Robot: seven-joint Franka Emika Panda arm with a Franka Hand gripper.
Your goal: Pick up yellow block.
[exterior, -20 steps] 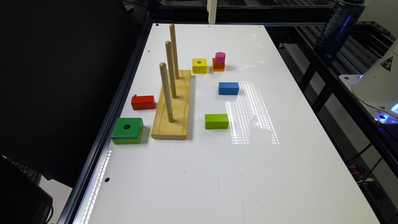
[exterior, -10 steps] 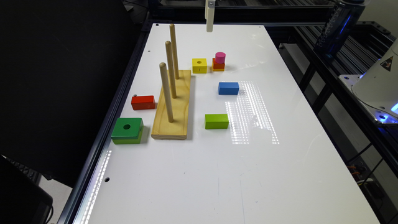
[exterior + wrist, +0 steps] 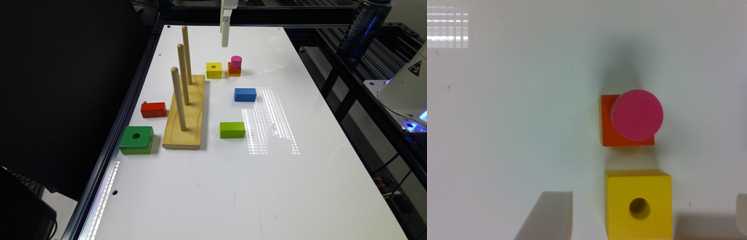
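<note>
The exterior view shows the white worktop (image 3: 267, 186) with the end effector (image 3: 226, 36) hanging above its far end, clear of every block. Below and nearer the camera sits the yellow block (image 3: 214, 70), flat on the worktop with its round hole facing up. Just beside it toward the exterior view's right stands a small stack: a pink cylinder (image 3: 236, 62) on an orange piece (image 3: 234, 70) with a thin yellow-orange square beneath. The yellow block lies near the far end of the wooden peg board (image 3: 185, 113), which carries three upright pegs.

Closer to the camera a blue block (image 3: 245, 94) and a light green block (image 3: 232, 129) lie apart on the worktop. On the other side of the peg board sit a red block (image 3: 153, 110) and a green holed block (image 3: 136, 140).

In the wrist view the yellow block (image 3: 638, 204) lies between the two pale fingers (image 3: 547, 217), which stand spread wide and touch nothing; the end effector is released. The pink cylinder (image 3: 637, 115) lies just beyond the block.
</note>
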